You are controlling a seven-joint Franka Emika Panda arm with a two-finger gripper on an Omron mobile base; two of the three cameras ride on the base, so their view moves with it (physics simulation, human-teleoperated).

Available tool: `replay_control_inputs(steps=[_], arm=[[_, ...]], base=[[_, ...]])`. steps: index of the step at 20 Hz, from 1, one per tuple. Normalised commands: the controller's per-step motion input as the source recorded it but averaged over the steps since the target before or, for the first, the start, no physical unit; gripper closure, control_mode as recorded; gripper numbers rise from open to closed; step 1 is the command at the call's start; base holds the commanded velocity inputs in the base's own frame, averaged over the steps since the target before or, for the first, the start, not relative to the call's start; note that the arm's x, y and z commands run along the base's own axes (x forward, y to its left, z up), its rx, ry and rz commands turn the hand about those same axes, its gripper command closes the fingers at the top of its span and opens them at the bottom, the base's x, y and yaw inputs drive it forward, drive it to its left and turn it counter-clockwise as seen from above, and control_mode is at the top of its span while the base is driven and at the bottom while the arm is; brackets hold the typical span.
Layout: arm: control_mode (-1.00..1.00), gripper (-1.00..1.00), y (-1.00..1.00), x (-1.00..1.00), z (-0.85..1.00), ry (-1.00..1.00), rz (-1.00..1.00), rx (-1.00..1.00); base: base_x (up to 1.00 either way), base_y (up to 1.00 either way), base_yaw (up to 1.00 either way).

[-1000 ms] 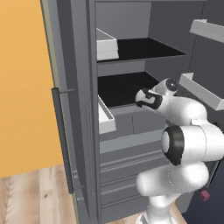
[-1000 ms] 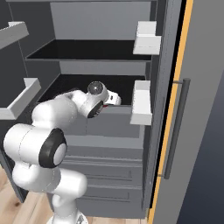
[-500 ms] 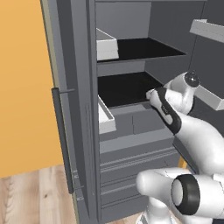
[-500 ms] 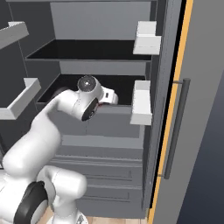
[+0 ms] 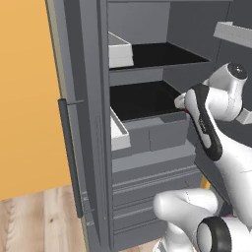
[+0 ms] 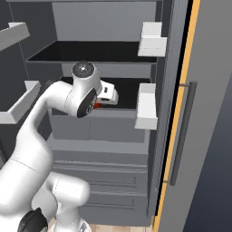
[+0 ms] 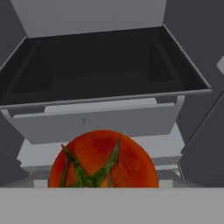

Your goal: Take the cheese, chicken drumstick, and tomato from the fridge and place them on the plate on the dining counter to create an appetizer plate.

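Observation:
The tomato [image 7: 103, 159], red-orange with a green stem star, sits close up at the bottom of the hand view, in front of the fridge's [image 7: 109, 26] black lower shelf [image 7: 109, 65]. My gripper [image 6: 100, 102] is shut on the tomato and holds it in the air just outside that shelf. A red sliver of the tomato [image 6: 96, 105] peeks out under the white hand in the right base view, and again at the hand in the left base view as the tomato [image 5: 186, 111]. The gripper's fingertips show on either side of the tomato in the hand view.
The fridge doors stand open on both sides, with white door bins [image 6: 146, 105] [image 5: 118, 130] and a dark bar handle [image 5: 70, 157]. Grey drawers [image 6: 99, 131] lie below the shelf. An orange wall [image 5: 24, 98] is at the left.
The arm has folded: its elbow swung down and back while the hand stayed near the lower shelf's front edge, drawing slightly out of the fridge with the tomato.

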Motion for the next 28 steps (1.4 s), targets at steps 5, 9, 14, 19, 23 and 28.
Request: replay_control_inputs(steps=[5,9,14,19,23,28], arm=[[-1.00,1.00,0.04,-0.88,0.19,0.04,0.03,0.00],[1.00,1.00,0.02,-0.50,0.00,0.00,0.00,-0.01],[1.00,1.00,0.00,0.00,0.00,0.00,0.00,0.00],[1.00,1.00,0.00,0.00,0.00,0.00,0.00,0.00],[1.00,1.00,0.00,0.00,0.00,0.00,0.00,0.00],[1.00,1.00,0.00,0.00,0.00,0.00,0.00,0.00]], base=[[0.00,0.00,0.00],[-0.50,0.01,0.00],[-1.00,0.03,0.01],[-0.94,0.15,0.02],[-0.56,0.42,0.23],[-0.35,0.52,0.36]])
